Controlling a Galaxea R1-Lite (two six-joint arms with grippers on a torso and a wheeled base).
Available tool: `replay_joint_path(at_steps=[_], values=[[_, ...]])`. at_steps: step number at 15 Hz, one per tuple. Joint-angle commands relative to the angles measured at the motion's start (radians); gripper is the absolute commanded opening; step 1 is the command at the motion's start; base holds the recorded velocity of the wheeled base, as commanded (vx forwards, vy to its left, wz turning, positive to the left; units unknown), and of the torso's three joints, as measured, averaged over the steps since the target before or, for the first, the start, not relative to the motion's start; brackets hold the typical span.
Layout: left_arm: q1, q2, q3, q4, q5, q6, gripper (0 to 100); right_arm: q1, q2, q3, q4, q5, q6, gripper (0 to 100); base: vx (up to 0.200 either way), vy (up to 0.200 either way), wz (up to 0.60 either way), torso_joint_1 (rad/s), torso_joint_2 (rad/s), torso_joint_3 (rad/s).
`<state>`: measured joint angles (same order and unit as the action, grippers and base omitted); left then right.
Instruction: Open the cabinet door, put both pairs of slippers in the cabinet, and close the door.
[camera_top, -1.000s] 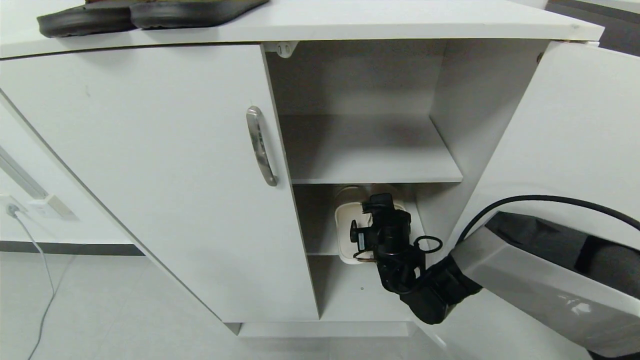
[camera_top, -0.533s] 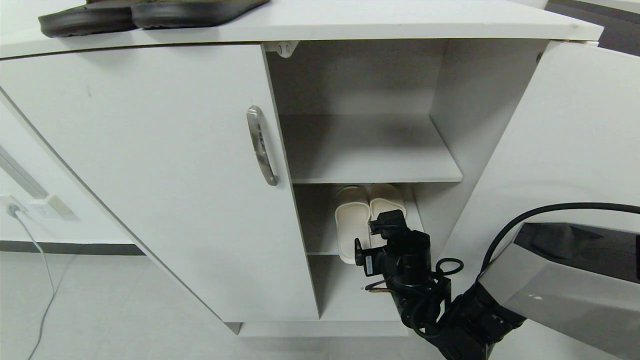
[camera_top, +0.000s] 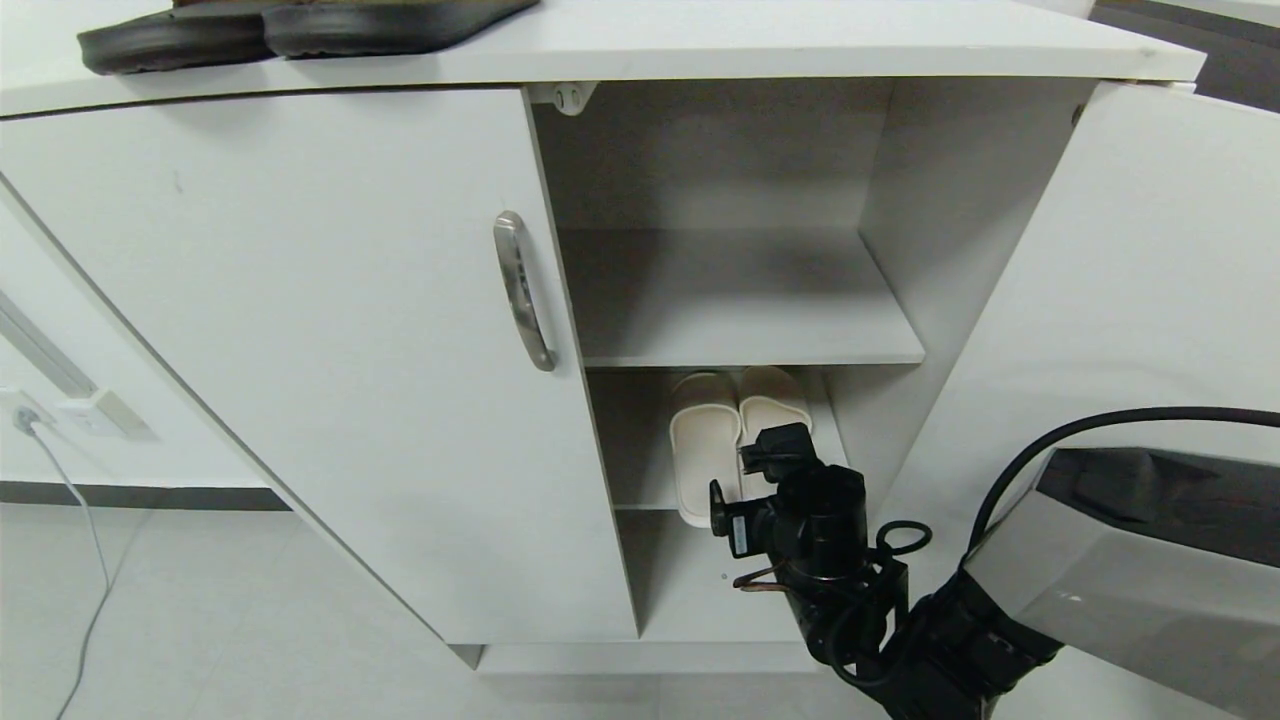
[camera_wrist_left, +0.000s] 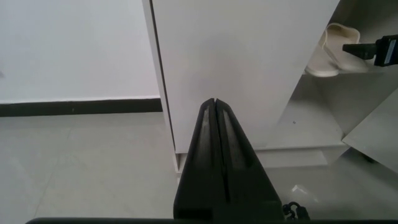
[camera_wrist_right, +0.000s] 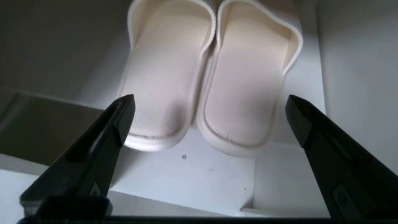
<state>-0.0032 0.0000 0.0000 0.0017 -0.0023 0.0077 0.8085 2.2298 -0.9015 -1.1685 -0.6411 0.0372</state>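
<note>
The door (camera_top: 1130, 260) stood open and the white slippers (camera_top: 735, 440) lay shelved. The right gripper (camera_wrist_right: 208, 112) gaped empty near them. The dark pair (camera_top: 290, 25), apparently untouched, sat on the cabinet top (camera_top: 800, 40).

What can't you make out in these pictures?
- Dark rubber slippers on the white cabinet top: the head view's upper edge cuts them off.
- Cream plastic slide slippers on the middle shelf: the right gripper covers the right one's near end in the head view.
- Space behind the shut left cabinet door: hidden.
</note>
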Motion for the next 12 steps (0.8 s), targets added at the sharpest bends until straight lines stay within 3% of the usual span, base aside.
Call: replay_joint_path(at_steps=[1, 7, 12], values=[[0.000, 0.002, 0.000, 0.000, 0.001, -0.003, 0, 0.000, -0.001, 0.013, -0.008, 0.000, 0.000, 100, -0.200, 0.000, 0.00, 0.007, 0.00, 0.002], [0.000, 0.002, 0.000, 0.000, 0.004, -0.006, 0, -0.002, -0.001, 0.021, -0.020, 0.000, -0.003, 100, -0.200, 0.000, 0.00, 0.002, 0.00, 0.003], [0.000, 0.002, 0.000, 0.000, 0.002, -0.005, 0, 0.000, -0.016, 0.033, -0.031, 0.000, -0.003, 100, 0.000, 0.000, 0.00, 0.000, 0.00, 0.000]])
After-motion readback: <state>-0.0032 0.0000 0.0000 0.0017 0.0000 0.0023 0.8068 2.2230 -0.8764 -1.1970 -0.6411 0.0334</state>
